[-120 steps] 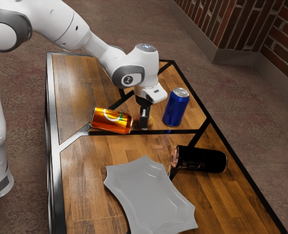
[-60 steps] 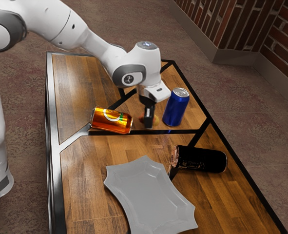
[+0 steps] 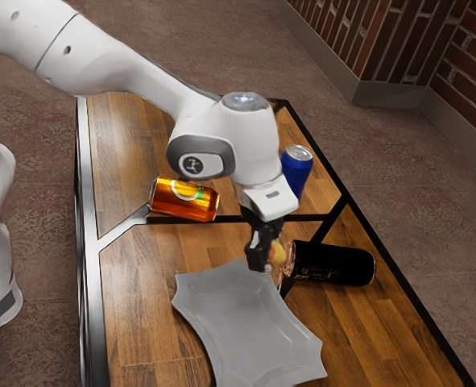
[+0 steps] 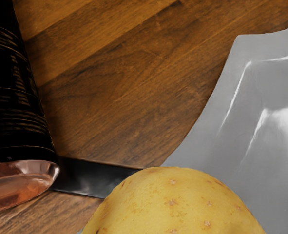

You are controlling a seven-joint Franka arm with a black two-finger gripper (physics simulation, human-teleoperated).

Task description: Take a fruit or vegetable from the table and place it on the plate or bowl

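One potato point(image 4: 173, 204) gripped, at plate point(image 3: 246, 322) edge

The gripper point(image 3: 263, 256), clamped around the potato point(image 3: 279, 254), hangs at frame centre over the plate's point(image 3: 238, 330) upper corner. Just to its right the black can point(image 3: 334, 264) lies on its side, one end close to the plate's rim, leaving a narrow gap. The plate's surface, at lower centre, lies bare. The orange can point(image 3: 184, 199), lying at left centre, and the upright blue can point(image 3: 300, 168), above the gripper, stand apart from the plate. Bare table point(image 3: 133, 282) runs down the plate's left side and across the lower right. In the wrist view, a strip of wood separates the black can point(image 4: 12, 97) from the plate point(image 4: 260, 126).
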